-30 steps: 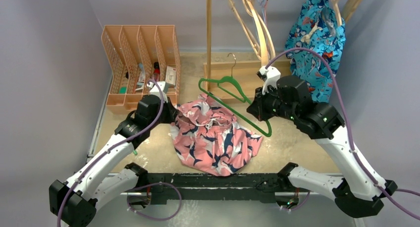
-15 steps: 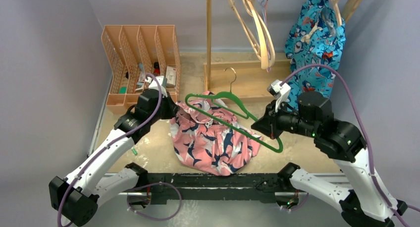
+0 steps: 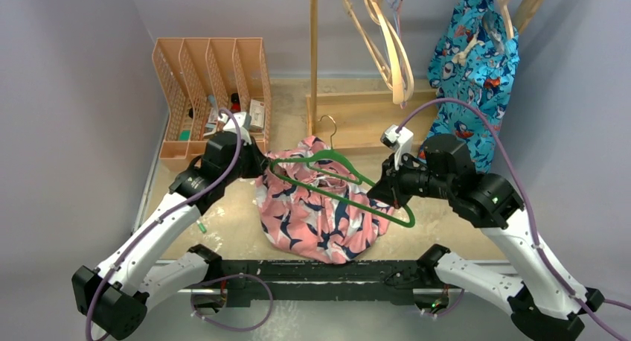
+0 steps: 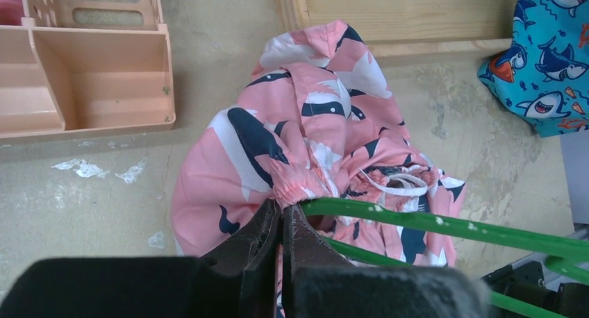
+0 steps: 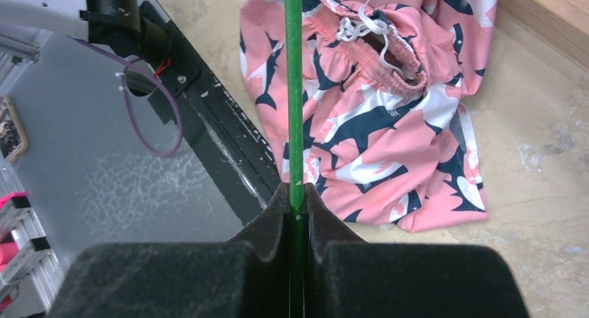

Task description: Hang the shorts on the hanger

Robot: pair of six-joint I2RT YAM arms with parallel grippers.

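The pink shark-print shorts (image 3: 320, 218) lie bunched on the table between the arms. My left gripper (image 3: 258, 170) is shut on the gathered waistband at the shorts' left edge (image 4: 305, 123); its fingertips (image 4: 283, 208) pinch the elastic. My right gripper (image 3: 385, 192) is shut on the right shoulder of the green hanger (image 3: 338, 197) and holds it tilted over the shorts, metal hook pointing to the back. In the left wrist view the hanger's left end (image 4: 444, 226) sits right at the waistband opening. In the right wrist view that shoulder (image 5: 294, 89) runs from my jaws (image 5: 296, 196) across the shorts (image 5: 396, 144).
A peach file organizer (image 3: 212, 88) stands at the back left. A wooden pole (image 3: 313, 51) and base (image 3: 372, 118) stand behind the shorts, with pale wooden hangers (image 3: 391, 47) and a blue printed garment (image 3: 472, 58) hanging at the back right. A black rail (image 3: 312, 270) runs along the near edge.
My right gripper has carried the hanger nearer and turned it, so its left end now reaches the waistband by my left gripper. The left gripper has kept its hold and barely moved.
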